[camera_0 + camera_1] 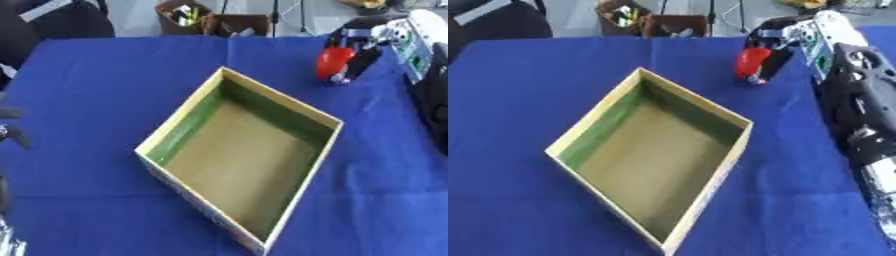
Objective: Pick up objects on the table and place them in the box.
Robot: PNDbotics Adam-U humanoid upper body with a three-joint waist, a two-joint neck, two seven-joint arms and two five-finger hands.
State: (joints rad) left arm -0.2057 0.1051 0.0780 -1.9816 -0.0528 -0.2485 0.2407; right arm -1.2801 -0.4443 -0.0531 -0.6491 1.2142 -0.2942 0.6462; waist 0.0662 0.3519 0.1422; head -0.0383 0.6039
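Blue cloth (96,75) covers the table; the empty box (308,180) sits centred. At two o'clock, my right hand (363,47) curls around a red object (332,61), gripping it for carrying boxward. My left hand (10,127) idles at nine o'clock, fingers relaxed.

no readable text, labels or numbers anywhere

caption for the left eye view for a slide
Right hand grips a red object beyond the empty open box on blue cloth.
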